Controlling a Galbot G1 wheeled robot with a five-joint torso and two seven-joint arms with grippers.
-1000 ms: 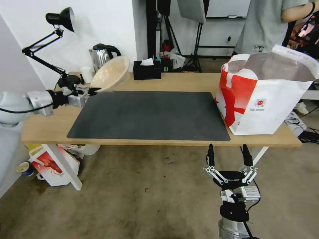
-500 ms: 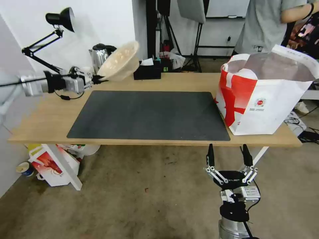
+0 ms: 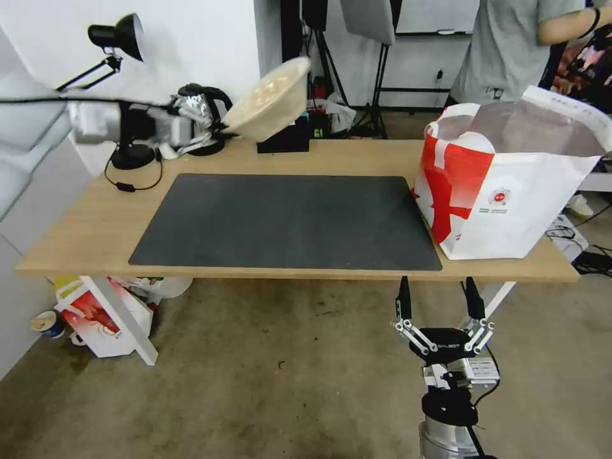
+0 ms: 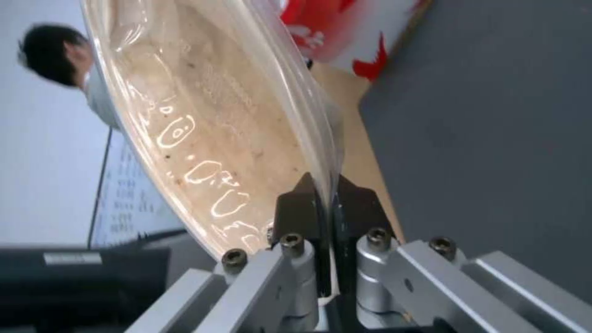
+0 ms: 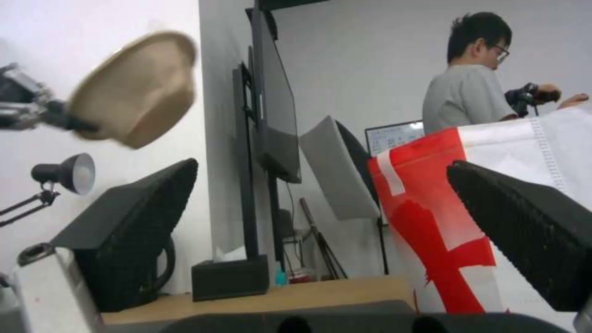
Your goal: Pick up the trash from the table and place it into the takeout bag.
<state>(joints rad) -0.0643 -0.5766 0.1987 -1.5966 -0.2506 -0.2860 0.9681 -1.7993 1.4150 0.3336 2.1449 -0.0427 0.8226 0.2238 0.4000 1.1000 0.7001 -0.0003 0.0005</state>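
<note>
One item of trash, the shallow tan pulp bowl (image 3: 268, 99), is in the air above the far left part of the table (image 3: 95, 223), tilted steeply with its open side facing up and to the left. The left gripper (image 3: 213, 132) has its jaws clenched on the bowl's rim; the left wrist view shows the dark fingertips (image 4: 296, 208) pinching the thin edge (image 4: 327, 180), with a clear film over the bowl's speckled, stained inside. Between bowl and takeout bag (image 3: 503, 191) the dark grey mat (image 3: 287, 220) lies bare, leaving open room across the middle of the table. The bag stands upright at the table's right end, near the front edge, its mouth open and silver lining showing. Behind the bowl sit a kettle (image 3: 201, 108), a black tissue box (image 3: 287, 137) and a desk lamp (image 3: 121, 35). The right gripper (image 3: 438, 299) hangs below the table's front edge, jaws spread apart.
</note>
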